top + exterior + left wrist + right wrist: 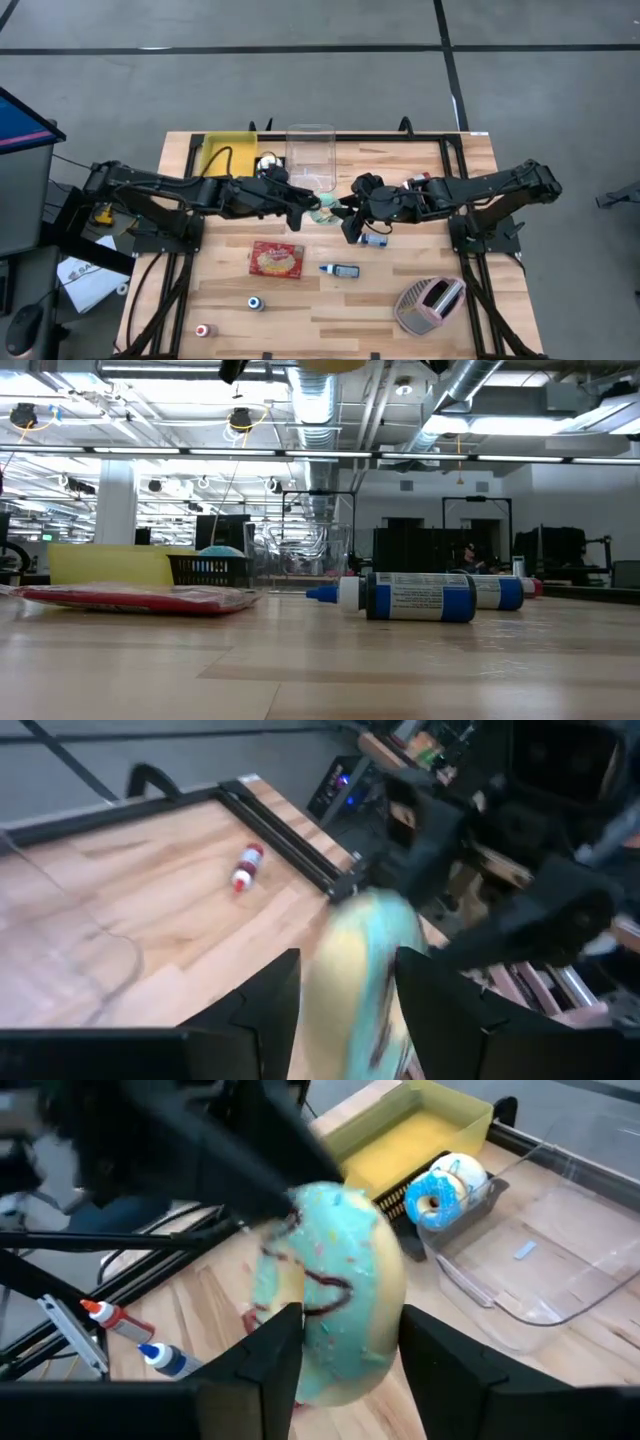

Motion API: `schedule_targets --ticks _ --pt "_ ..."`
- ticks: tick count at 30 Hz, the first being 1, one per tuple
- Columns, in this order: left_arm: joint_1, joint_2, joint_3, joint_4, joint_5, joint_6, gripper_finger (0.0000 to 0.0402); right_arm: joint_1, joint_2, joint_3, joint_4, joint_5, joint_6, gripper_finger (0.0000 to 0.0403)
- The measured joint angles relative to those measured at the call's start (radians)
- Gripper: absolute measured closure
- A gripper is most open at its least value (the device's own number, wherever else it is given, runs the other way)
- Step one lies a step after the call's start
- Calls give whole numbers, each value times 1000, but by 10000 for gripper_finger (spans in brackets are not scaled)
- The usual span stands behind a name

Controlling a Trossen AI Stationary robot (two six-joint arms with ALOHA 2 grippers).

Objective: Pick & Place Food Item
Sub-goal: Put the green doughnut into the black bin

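Holding the donut [330,212] between them, both arms meet.

Grey concrete floor [300,25] w/ dark seams; ceiling ducts [320,400], strip lights [200,455] overhead.

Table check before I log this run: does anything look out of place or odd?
Nothing spilled or damaged. One oddity: both hands meet on one teal-frosted doughnut in mid-air, left hand and right hand together.

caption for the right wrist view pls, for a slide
Teal-iced doughnut between the right tool fingers, left tool meeting it mid-handover.
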Motion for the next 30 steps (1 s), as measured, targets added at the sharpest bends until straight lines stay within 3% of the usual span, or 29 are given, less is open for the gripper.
schedule_targets --ticks 11,19,22,26,30 --pt "-3 -31 0 -88 29 33 236 10 0 0 30 2 1 250" --pt "-37 -28 -1 -319 183 106 193 58 0 0 -42 7 65 250" --pt "-81 -27 -1 -329 195 162 183 81 0 0 -88 11 111 250" --pt "-128 -27 -1 -337 301 222 179 114 0 0 -128 10 161 250" --pt "-149 -28 -1 -372 277 223 184 144 0 0 -162 45 198 250"
